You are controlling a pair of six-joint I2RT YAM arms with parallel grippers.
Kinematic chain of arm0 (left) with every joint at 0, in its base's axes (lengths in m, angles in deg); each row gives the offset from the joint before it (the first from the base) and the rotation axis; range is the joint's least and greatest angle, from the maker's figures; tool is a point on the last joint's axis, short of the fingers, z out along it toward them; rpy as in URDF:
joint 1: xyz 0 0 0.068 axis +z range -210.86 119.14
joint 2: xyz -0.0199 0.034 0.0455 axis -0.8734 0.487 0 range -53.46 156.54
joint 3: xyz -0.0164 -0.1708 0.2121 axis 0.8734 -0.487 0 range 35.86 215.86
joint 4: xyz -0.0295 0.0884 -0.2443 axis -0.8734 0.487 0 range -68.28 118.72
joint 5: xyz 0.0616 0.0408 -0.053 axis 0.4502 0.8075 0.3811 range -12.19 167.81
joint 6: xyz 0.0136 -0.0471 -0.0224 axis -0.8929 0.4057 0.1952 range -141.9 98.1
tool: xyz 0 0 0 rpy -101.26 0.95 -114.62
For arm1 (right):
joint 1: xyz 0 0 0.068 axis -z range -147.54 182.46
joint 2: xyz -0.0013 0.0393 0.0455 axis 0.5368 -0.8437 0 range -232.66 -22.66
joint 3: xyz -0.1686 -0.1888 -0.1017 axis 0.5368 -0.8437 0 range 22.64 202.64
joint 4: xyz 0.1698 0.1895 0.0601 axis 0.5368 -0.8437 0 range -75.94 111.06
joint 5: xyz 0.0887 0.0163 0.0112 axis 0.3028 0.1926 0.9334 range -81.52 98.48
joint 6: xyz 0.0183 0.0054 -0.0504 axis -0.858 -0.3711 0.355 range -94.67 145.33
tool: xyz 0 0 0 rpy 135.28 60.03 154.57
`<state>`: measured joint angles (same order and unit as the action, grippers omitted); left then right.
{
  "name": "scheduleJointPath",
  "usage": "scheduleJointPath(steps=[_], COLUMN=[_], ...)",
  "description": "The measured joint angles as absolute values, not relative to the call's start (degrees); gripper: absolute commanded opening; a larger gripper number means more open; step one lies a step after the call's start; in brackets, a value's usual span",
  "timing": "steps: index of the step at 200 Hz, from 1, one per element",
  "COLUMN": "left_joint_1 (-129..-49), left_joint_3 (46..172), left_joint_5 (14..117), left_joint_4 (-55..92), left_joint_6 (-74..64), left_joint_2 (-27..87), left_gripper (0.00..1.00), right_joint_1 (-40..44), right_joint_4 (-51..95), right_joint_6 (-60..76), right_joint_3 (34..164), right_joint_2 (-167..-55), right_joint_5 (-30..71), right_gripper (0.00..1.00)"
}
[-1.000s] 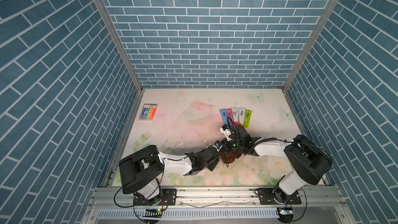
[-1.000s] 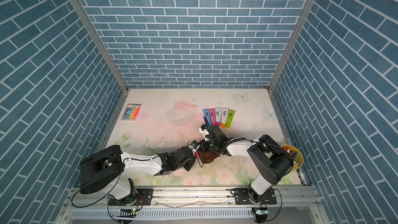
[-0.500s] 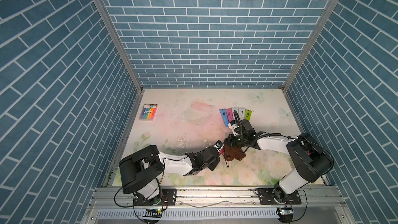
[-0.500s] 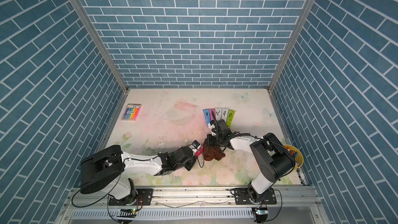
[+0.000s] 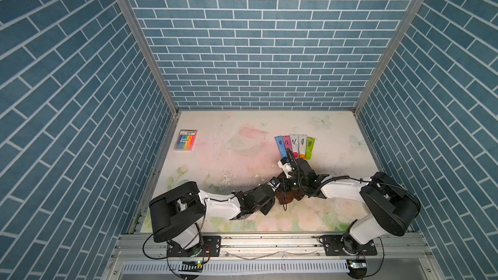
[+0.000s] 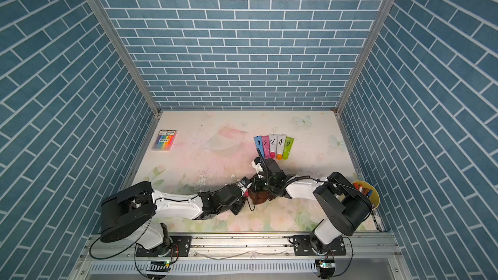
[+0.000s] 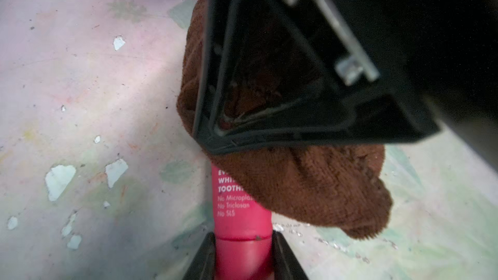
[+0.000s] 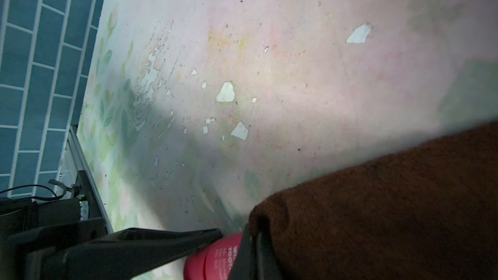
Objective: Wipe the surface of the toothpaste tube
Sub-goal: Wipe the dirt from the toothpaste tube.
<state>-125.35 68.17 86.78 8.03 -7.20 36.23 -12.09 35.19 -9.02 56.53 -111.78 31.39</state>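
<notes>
In both top views the left gripper grips the toothpaste tube, the right gripper clenches a brown cloth on it, paint tubes just beyond; a top view adds a marker cup at the table edge; wrist views show tube lettering and bare table around.

My tube is pink-red with white lettering; my cloth is plain brown. My arms are white with black joints. The table is pale pink and green florals, flecked with white chips. Walls: blue brick, white grout. The paints run blue, pink, white capped red, white capped orange, green. The pens are rainbow-striped, the cup yellow.
</notes>
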Motion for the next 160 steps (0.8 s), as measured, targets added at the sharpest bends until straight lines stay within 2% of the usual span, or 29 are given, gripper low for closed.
scheduleJointPath(steps=[50, 94, 131, 160], left_joint_1=[-125.35, -125.35, -125.35, -125.39], left_joint_3=[68.17, 68.17, 68.17, 68.17], left_joint_5=[86.61, 86.61, 86.67, 86.67], left_joint_4=[7.24, 6.63, 6.61, 7.59], left_joint_6=[-7.22, -7.42, -7.57, -7.55], left_joint_2=[36.25, 36.25, 36.25, 36.25], left_gripper=[0.06, 0.06, 0.06, 0.06], right_joint_1=[-6.67, -0.25, -1.4, -6.13], right_joint_4=[31.58, 26.91, 26.77, 26.42], right_joint_6=[-8.89, -8.23, -7.51, -7.23], right_joint_3=[57.47, 57.73, 57.79, 58.71], right_joint_2=[-111.92, -111.02, -110.95, -110.76], right_joint_5=[31.72, 26.15, 25.84, 23.61], right_gripper=[0.0, 0.0, 0.0, 0.0])
